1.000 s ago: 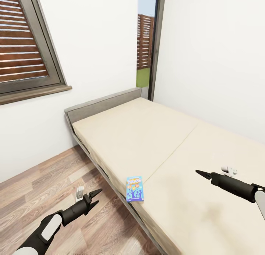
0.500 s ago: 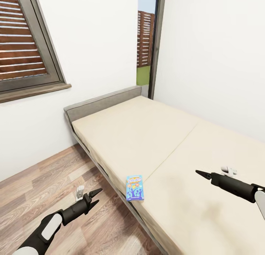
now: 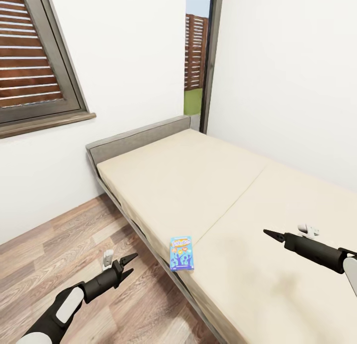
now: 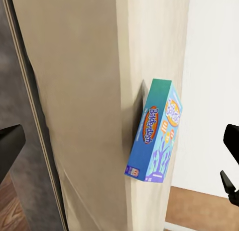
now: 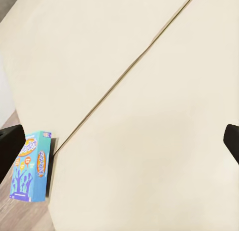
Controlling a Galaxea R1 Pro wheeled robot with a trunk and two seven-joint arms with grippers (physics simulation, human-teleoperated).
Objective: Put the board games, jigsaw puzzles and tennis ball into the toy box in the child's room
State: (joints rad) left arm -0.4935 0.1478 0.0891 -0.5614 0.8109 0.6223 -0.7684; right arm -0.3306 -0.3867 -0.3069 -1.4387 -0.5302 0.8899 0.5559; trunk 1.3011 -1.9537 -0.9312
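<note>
A small blue board game (image 3: 181, 253) lies flat at the near edge of the bed (image 3: 208, 185), whose cream mattress runs back to a grey headboard (image 3: 139, 138). My left gripper (image 3: 131, 264) hovers open over the wooden floor, a short way left of the box. The left wrist view looks at the same blue board game (image 4: 155, 138) on the mattress edge, with dark fingers (image 4: 10, 145) spread wide. Over the mattress, right of the box, my right gripper (image 3: 267, 232) is open and empty. Its wrist view has the blue board game (image 5: 31, 166) near one finger (image 5: 11, 146).
Wooden floor (image 3: 64, 255) runs along the bed's left side up to a white wall with a shuttered window (image 3: 34, 61). A narrow glazed opening (image 3: 198, 56) stands behind the headboard. A white wall closes the bed's right side.
The whole picture has shifted very slightly, so the camera has moved a little. Both arms and the blue box keep their places.
</note>
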